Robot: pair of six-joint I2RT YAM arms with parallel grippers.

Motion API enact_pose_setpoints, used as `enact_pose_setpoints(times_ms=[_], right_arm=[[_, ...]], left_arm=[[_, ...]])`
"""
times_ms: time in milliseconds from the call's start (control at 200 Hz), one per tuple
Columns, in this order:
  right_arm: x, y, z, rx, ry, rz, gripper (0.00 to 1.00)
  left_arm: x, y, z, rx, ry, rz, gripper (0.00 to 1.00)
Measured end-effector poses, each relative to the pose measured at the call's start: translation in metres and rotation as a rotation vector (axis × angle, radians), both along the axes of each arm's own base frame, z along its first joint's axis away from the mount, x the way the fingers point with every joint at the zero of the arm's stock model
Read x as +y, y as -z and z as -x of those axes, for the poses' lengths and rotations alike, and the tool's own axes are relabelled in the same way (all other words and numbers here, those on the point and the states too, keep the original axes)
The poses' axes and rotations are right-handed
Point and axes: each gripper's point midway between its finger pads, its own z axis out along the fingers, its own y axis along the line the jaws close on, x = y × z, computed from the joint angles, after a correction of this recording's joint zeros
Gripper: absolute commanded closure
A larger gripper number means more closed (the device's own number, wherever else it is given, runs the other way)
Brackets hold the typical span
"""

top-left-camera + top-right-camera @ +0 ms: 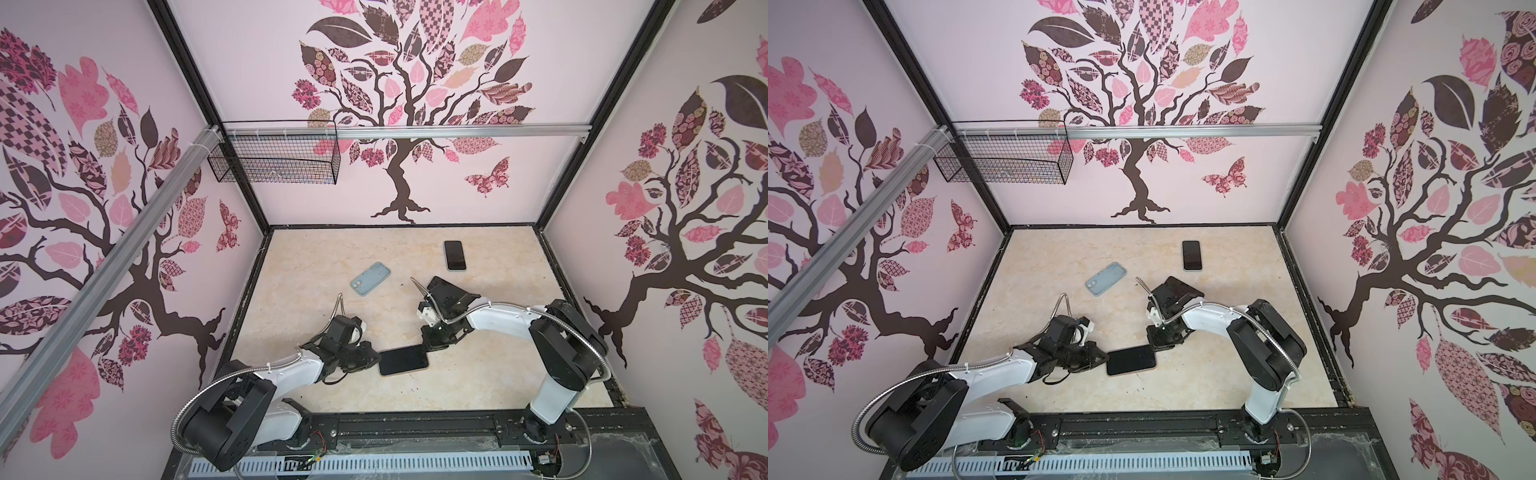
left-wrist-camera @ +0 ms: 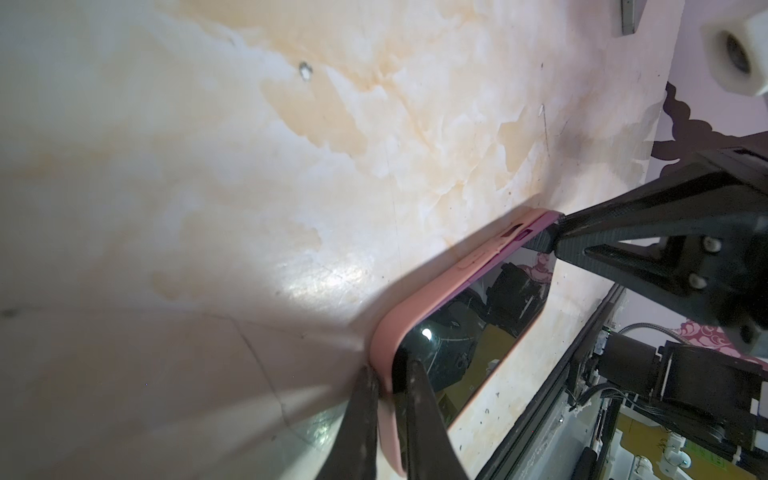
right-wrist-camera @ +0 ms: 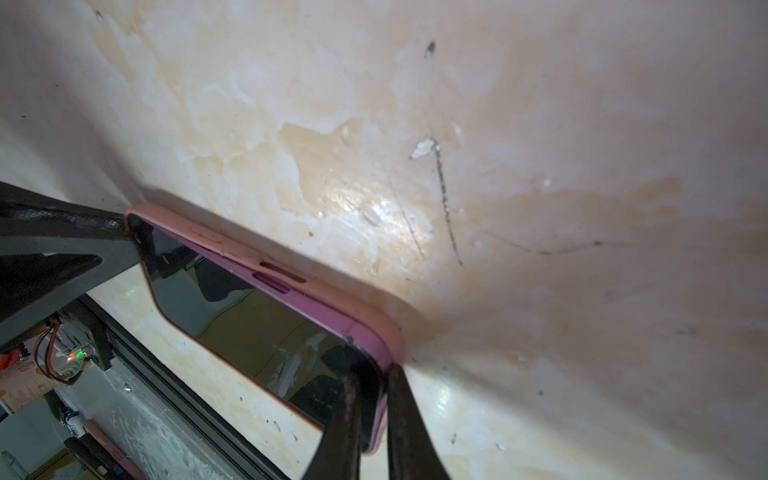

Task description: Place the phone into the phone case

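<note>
A black-screened phone (image 1: 403, 360) (image 1: 1131, 360) lies near the front middle of the marble floor, seated in a pink phone case (image 2: 415, 303) (image 3: 374, 328). Its purple side edge shows a little above the case rim at one end. My left gripper (image 1: 376, 359) (image 2: 390, 370) is shut on the phone's left end, one finger outside the case's end wall and one on the screen (image 2: 478, 324) side. My right gripper (image 1: 427, 348) (image 3: 374, 374) is shut the same way on the opposite far-right corner. Each wrist view shows the other gripper's tip at the far end.
An empty light-blue case (image 1: 370, 278) (image 1: 1106, 278) lies behind the grippers at mid-floor. A second dark phone (image 1: 454, 255) (image 1: 1192, 255) lies at the back right. A wire basket (image 1: 274, 158) hangs on the back-left wall. A black rail (image 1: 415, 428) runs along the front edge.
</note>
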Motion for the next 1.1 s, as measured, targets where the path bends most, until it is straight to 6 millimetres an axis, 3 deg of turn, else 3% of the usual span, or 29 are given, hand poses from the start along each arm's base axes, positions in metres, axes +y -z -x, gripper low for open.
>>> enact_pose_setpoints(times_ms=[1100], right_arm=[[0.0010, 0.0054, 0.0028, -0.026, 0.004, 0.179, 0.91]], left_arm=[[0.0012, -0.0008, -0.0005, 0.000, -0.012, -0.002, 0.89]])
